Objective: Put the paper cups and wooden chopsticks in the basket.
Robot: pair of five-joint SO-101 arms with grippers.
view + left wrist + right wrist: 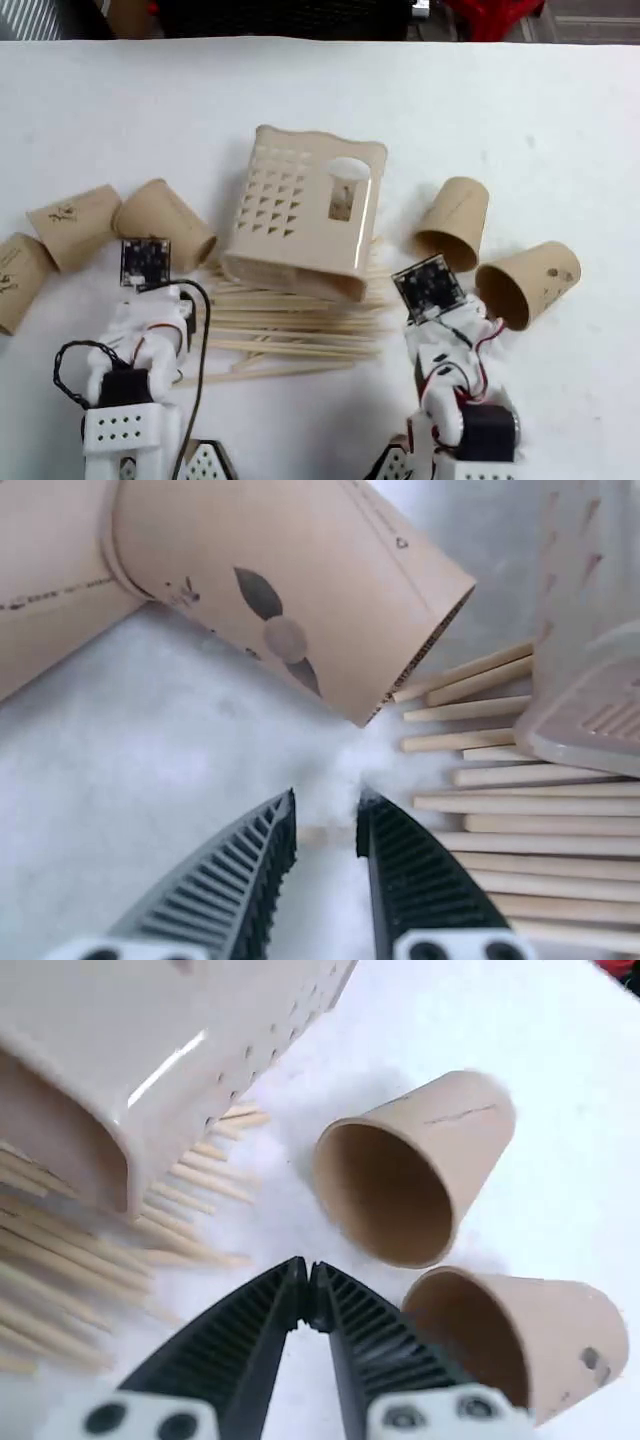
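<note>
Wooden chopsticks (290, 335) lie fanned under the tipped basket (300, 215), with 5 paper cups (455, 225) lying around it. Our left gripper (325, 815) is slightly parted, our right gripper (308, 1285) pressed together and empty. We'd straddle no stick squarely.

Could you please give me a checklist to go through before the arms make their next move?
1. Basket upright with its opening on top: not ok; it lies tipped on its side.
2. Chopsticks free to lift: not ok; the basket rests on part of the pile.
3. Cups free to grasp: ok; five lie on their sides on the table, outside the basket.
4. Left hand open: ok; its fingers are apart, low over the table near a cup.
5. Right hand open: not ok; its fingertips meet, holding nothing.
6. Basket empty inside: cannot tell.
</note>
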